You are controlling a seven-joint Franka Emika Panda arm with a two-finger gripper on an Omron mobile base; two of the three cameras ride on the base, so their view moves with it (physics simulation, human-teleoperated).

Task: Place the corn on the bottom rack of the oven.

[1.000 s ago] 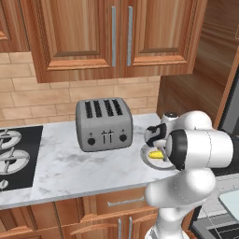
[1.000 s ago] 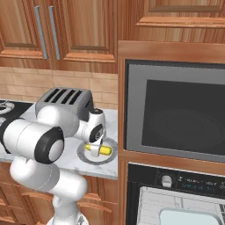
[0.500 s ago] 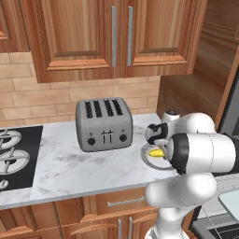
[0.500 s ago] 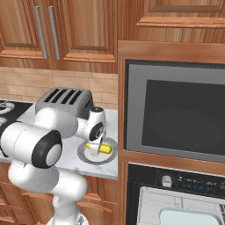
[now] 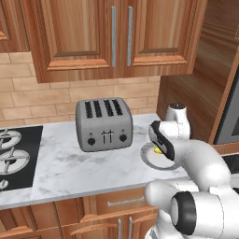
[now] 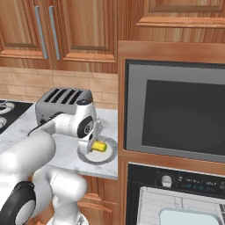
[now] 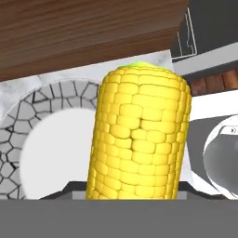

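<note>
The hand (image 6: pixel 94 141) is down low over the round grey-rimmed plate (image 6: pixel 110 156), right at the small yellow bumpy-kernelled corn cob (image 6: pixel 99 146), and its fingers have closed on the cob. Seen from the hand's own camera, the corn (image 7: pixel 139 139) fills the space directly ahead, held in the gripper above the plate (image 7: pixel 28 121), whose cracked-stone grey rim curves off to the hand's left. Beyond the cob's far end there is a thin strip of white marble tabletop (image 7: pixel 69 74), then a dark wood panel wall (image 7: pixel 83 28) close behind it, so little room that way.

From the base, the plate (image 5: pixel 148 157) sits near the front edge of the tabletop (image 5: pixel 60 163). The silver four-slot toaster (image 5: pixel 103 124) stands off to the hand's side, apart from the plate, with bare marble between. On the other side, the wood panelling (image 6: pixel 121 101) rises straight beside the plate, framing the large dark-glass, grey-framed microwave (image 6: pixel 176 114). Below it, a lower black appliance front (image 6: pixel 176 193) shows a control strip.
</note>
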